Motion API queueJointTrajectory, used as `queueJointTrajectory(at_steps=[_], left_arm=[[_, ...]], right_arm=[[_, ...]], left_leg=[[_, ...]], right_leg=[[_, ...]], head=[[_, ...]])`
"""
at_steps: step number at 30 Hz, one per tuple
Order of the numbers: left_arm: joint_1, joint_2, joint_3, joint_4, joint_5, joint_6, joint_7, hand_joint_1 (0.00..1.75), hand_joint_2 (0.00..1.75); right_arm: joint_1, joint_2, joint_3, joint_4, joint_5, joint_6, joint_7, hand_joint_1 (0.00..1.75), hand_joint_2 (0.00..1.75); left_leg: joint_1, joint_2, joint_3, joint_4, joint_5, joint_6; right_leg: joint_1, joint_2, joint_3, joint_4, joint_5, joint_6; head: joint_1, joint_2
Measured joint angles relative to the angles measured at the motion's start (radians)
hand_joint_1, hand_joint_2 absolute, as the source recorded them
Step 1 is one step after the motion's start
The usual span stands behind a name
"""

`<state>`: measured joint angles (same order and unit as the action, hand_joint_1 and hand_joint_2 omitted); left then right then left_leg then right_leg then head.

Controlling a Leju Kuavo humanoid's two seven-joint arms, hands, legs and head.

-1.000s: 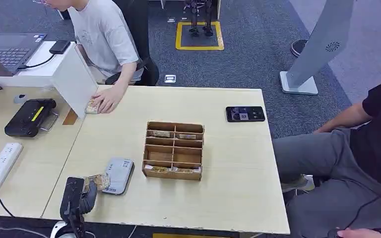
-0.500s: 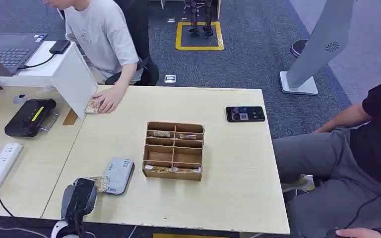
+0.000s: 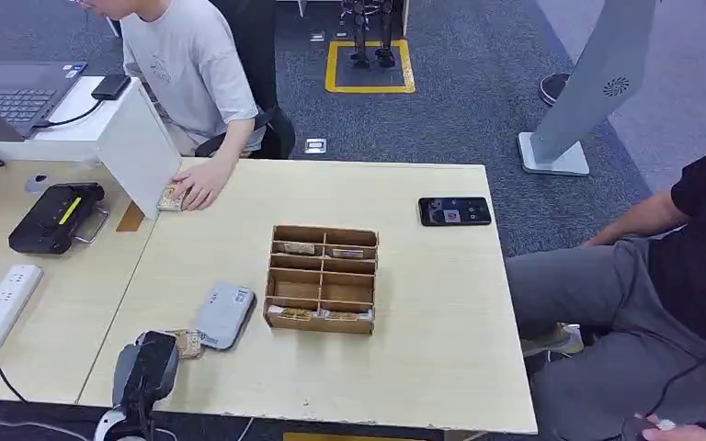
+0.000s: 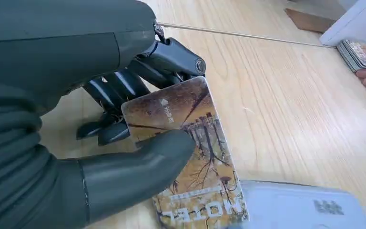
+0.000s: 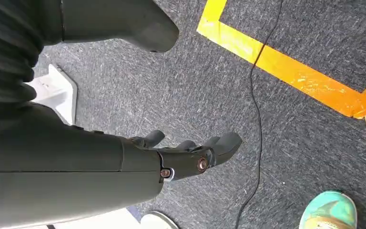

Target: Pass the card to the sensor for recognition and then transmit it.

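My left hand [image 3: 147, 366] hovers low over the near left part of the table and pinches a brown picture card [image 3: 187, 343] between thumb and fingers. In the left wrist view the thumb [image 4: 138, 167] lies on top of the card [image 4: 190, 157] and the dark fingers [image 4: 109, 95] lie under it. The card's far end reaches the near edge of the grey card sensor [image 3: 223, 314] [image 4: 305, 210], which lies flat on the table. My right hand [image 5: 186, 157] hangs over the carpet, its fingers loosely apart and holding nothing.
A wooden divided box [image 3: 322, 278] holding cards stands right of the sensor. A person's hand [image 3: 198, 188] rests on a card stack [image 3: 170, 197] by a white panel [image 3: 138, 147]. A phone [image 3: 454, 210] lies far right; a power strip [image 3: 0, 308] lies left. Another person sits at right.
My left hand turned slightly and kept the card at the sensor's near edge. The sensor has since shifted and turned slightly away from the hand.
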<state>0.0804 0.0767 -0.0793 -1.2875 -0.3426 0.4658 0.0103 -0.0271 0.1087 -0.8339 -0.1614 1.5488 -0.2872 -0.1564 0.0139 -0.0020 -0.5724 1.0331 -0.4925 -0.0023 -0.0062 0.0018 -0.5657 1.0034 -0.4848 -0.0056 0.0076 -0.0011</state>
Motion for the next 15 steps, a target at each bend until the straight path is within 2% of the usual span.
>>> queueJointTrajectory(at_steps=[15], left_arm=[[0.000,0.000,0.000,0.000,-0.046,-0.022,0.010,1.75,1.75]], right_arm=[[0.000,0.000,0.007,0.000,0.000,0.000,-0.001,0.00,1.75]], left_leg=[[0.000,0.000,0.000,0.000,0.000,0.000]], right_leg=[[0.000,0.000,0.000,0.000,0.000,0.000]], head=[[0.000,0.000]])
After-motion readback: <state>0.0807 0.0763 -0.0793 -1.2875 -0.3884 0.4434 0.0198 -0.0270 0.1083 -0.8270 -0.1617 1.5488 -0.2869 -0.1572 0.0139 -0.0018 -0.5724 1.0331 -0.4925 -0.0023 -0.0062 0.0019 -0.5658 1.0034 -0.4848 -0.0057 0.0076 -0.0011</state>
